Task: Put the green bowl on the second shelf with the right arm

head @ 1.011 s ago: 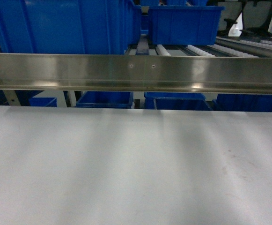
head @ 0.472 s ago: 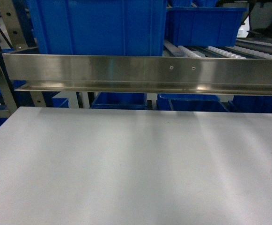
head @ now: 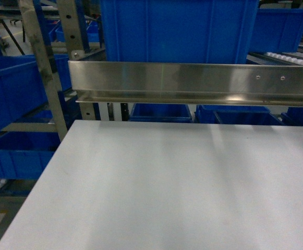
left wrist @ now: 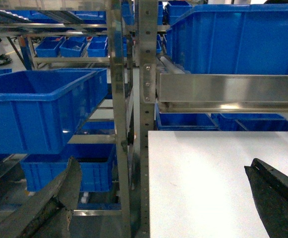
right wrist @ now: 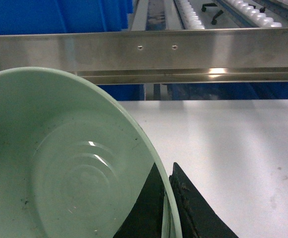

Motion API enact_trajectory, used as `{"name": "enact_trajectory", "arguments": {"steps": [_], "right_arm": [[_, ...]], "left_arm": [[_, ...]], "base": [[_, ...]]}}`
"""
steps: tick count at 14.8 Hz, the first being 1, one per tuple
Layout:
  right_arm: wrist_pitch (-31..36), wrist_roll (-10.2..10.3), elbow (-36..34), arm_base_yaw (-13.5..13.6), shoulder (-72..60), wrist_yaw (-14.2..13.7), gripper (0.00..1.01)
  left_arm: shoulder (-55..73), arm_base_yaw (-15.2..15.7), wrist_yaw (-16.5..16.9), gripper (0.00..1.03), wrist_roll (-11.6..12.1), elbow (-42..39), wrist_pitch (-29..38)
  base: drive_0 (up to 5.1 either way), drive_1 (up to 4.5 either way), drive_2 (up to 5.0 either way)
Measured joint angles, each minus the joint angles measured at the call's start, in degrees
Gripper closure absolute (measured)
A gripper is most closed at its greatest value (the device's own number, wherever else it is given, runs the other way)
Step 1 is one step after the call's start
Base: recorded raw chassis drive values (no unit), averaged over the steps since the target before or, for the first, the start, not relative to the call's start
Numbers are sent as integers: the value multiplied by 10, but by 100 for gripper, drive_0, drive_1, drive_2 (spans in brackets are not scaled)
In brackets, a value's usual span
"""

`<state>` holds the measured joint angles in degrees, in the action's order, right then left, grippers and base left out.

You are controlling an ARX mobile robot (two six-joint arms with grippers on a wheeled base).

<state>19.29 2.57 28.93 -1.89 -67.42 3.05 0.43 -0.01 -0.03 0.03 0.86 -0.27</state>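
The green bowl (right wrist: 69, 163) fills the lower left of the right wrist view, its hollow facing the camera, faint concentric rings showing at its bottom. The right end effector (right wrist: 166, 213) grips it by the rim: 1 dark finger lies inside the bowl wall and the other just outside, the pale rim pinched between them. Beyond the bowl lies the white tabletop (right wrist: 233, 144), and past its far edge runs the shiny steel rail (right wrist: 148, 52) of the second shelf, with 2 small screw heads in its face.

In the head view neither arm shows, and only a sliver of the bowl shows at the right edge. The tabletop (head: 182, 182) spreads across the lower frame; the steel rail of the second shelf (head: 193, 80) crosses above its far edge, and a large deep blue crate (head: 177, 31) stands on that tier behind the rail. Perforated steel uprights (head: 41, 67) rise at the left, with further blue crates (head: 15, 91) on the neighbouring rack.

The left wrist view shows the left end effector (left wrist: 163, 198) spread wide, 1 dark finger (left wrist: 49, 198) low at the left beside the rack post and the other (left wrist: 277, 193) over the tabletop at the right, nothing between them
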Motion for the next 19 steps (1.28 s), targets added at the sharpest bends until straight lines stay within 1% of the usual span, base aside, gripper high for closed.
{"name": "enact_trajectory", "arguments": {"steps": [19], "right_arm": [[0,0,0,0,0,0,99]], "left_arm": [[0,0,-1,5,0,0,0]], "base": [[-502,241,241]]}}
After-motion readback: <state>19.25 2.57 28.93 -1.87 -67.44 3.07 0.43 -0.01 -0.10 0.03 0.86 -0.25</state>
